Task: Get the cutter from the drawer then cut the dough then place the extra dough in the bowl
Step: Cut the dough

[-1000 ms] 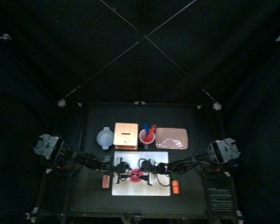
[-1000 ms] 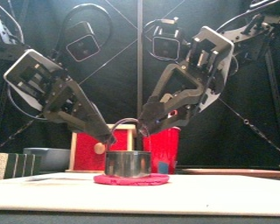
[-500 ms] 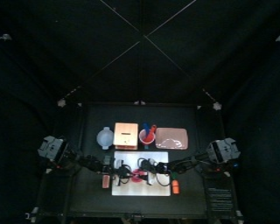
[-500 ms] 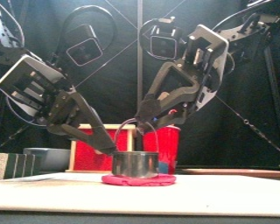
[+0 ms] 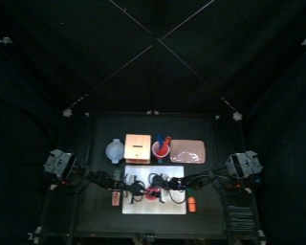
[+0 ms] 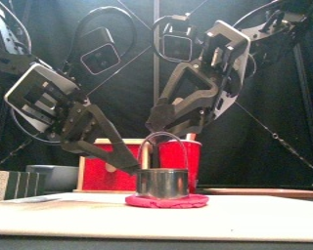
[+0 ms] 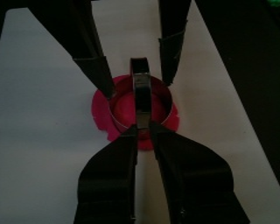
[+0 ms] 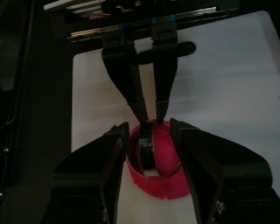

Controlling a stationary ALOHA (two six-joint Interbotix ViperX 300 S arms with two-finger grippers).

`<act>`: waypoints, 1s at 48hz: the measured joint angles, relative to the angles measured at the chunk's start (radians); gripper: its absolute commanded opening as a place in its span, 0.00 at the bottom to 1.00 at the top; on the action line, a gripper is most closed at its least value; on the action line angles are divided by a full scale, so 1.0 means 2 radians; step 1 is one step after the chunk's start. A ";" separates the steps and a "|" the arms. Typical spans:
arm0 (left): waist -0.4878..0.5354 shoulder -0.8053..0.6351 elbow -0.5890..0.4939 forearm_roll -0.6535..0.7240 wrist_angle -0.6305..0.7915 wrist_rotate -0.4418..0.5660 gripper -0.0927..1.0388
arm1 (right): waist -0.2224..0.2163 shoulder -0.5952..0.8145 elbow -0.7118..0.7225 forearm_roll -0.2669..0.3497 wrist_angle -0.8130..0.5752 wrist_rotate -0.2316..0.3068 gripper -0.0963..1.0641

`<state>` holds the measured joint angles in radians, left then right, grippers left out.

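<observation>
The round metal cutter (image 6: 164, 182) stands on the red dough disc (image 6: 167, 201) on the white cutting board (image 5: 168, 175). My left gripper (image 7: 142, 131) comes in low from the left and is shut on the cutter's wall (image 7: 139, 98), with pink dough (image 7: 108, 115) showing beside it. My right gripper (image 8: 149, 133) reaches down from the right. Its jaws stand apart on either side of the cutter's upright wire handle (image 6: 160, 138), and board shows between them and the wire. Under the cutter the dough (image 8: 157, 166) lies flat.
Behind the board, from left to right, stand the blue-grey bowl (image 5: 114, 149), the wooden box (image 5: 139, 146), the red cup (image 5: 163, 146) and the pink tray (image 5: 193, 151). Small toys lie at the board's left edge (image 5: 115, 198) and right edge (image 5: 190, 203).
The cutter and the dough under it have slid a little to the right. The left gripper has shifted right with them, and it sits lower and closer against the cutter.
</observation>
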<state>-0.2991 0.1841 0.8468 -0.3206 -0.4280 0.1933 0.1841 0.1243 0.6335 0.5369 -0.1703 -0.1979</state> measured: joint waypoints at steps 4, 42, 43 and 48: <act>-0.002 -0.014 0.008 0.001 0.006 0.003 0.57 | -0.001 0.000 0.000 0.000 0.000 0.000 0.77; -0.003 -0.040 0.015 0.012 -0.013 0.001 0.70 | -0.002 0.000 0.001 0.000 0.002 0.001 0.77; -0.003 -0.040 0.015 0.012 -0.013 0.001 0.70 | -0.002 0.000 0.000 0.000 0.002 0.001 0.77; -0.004 -0.040 0.018 0.012 -0.012 0.001 0.70 | -0.002 0.000 0.000 0.000 0.002 0.001 0.77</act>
<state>-0.3068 0.1043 0.8820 -0.2976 -0.4525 0.1948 0.1795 0.1243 0.6335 0.5369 -0.1672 -0.1963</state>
